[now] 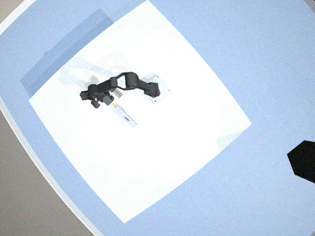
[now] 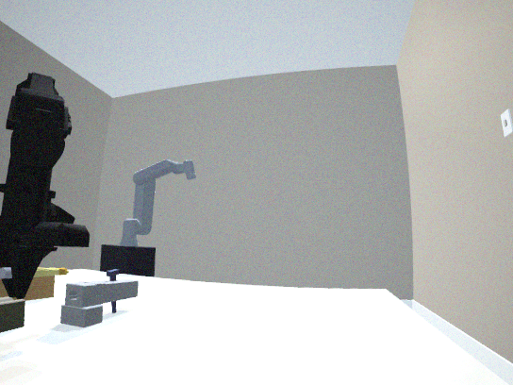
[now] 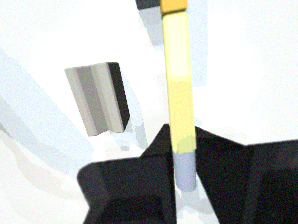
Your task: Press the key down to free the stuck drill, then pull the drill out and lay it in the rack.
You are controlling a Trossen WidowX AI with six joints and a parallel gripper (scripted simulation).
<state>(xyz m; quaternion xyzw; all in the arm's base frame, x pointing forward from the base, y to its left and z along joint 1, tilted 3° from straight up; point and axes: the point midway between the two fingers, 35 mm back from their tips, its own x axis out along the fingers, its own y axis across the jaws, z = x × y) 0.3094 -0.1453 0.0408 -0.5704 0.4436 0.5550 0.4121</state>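
Over toward the bench's left-hand corner, seen from above, we've got the gripper closed on the drill, pinching its lavender end! The yellow length sticks out well past the fingers, orange tip pointing roughly at the middle of the bench's lower-right edge. Out of its holder, by the look of that open hole, with the key standing at the far end. So the pull looks done; laying down remains, I'd say.

And here's the danger: that's a grip at one end only. Catch the tip on the holder, just beside it, and the drill could swivel between the fingers or drop. Swing out before the tip has cleared, and the holder itself might be shoved toward the bench's upper-right edge.

Then there's the grooved block, surely part of the rack, lying on the side nearer the bench's upper-right edge. The drill isn't over it. Come down askew and the shaft would ride the ridge instead of the groove; open too early, and it might roll off across the bench!
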